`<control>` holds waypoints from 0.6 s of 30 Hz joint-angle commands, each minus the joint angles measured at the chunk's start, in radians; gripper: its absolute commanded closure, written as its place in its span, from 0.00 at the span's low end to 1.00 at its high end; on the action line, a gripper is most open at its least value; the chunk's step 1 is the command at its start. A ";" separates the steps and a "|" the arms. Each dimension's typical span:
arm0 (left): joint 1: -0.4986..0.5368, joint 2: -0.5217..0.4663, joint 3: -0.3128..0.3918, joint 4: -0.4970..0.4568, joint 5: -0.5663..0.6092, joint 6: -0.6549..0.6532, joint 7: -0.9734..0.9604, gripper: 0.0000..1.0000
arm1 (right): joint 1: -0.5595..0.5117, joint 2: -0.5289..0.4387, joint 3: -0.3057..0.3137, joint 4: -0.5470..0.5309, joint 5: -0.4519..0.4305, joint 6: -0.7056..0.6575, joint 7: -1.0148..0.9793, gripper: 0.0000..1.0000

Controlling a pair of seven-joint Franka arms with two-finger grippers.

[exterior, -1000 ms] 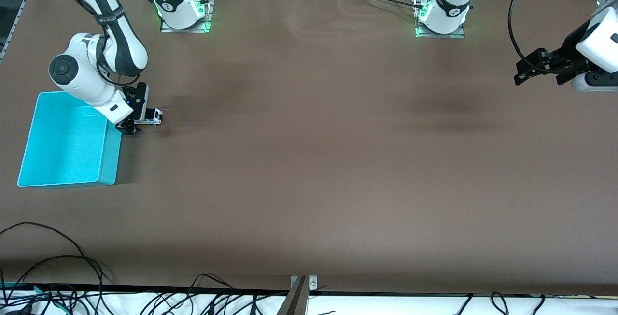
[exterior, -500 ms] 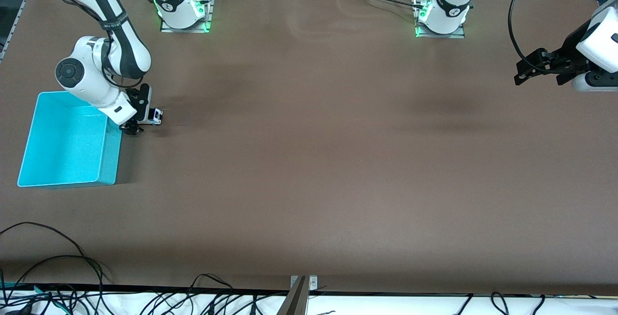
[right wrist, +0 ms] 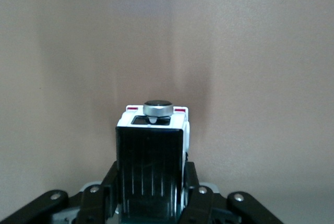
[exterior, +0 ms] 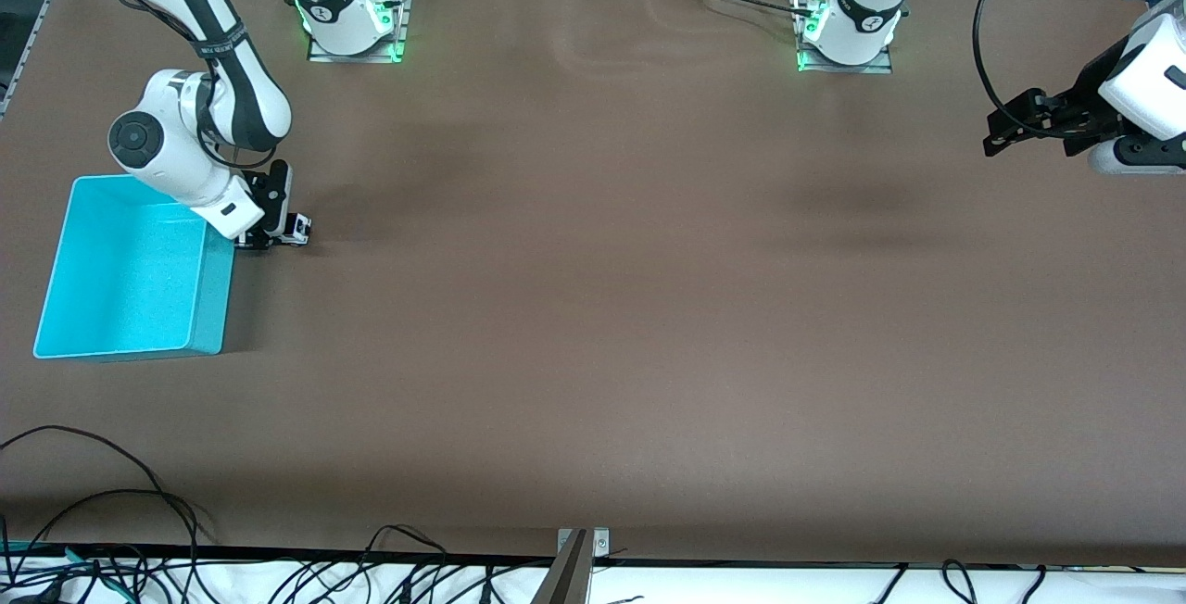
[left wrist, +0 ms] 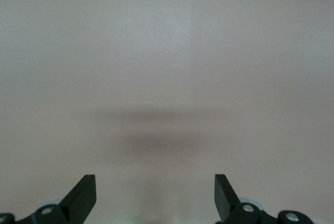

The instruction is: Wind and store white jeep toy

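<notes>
I have the right gripper [exterior: 271, 238] clamped on the white jeep toy [exterior: 296, 228] on the table just beside the turquoise bin [exterior: 209, 294] — the narrow hold may slip on lifting — while the left gripper [left wrist: 155, 195] waits, fingers apart.

We see two white arms with black joint bands, green-lit bases at frame top, a black cable upper right.

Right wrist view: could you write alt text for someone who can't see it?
Seen from the wrist, the right claw is shut on a small white toy car with a black roof, on a brown table. A round silver spare wheel sits on the car's end that points away from the camera.
</notes>
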 commanded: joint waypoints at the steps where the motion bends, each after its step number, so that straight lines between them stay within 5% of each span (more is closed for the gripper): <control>1: 0.005 0.016 -0.004 0.038 -0.020 -0.026 0.000 0.00 | 0.000 -0.028 0.021 -0.004 0.012 -0.001 -0.015 0.76; 18: 0.007 0.016 -0.004 0.036 -0.020 -0.026 -0.003 0.00 | 0.004 -0.047 0.057 0.246 0.058 -0.273 -0.012 0.76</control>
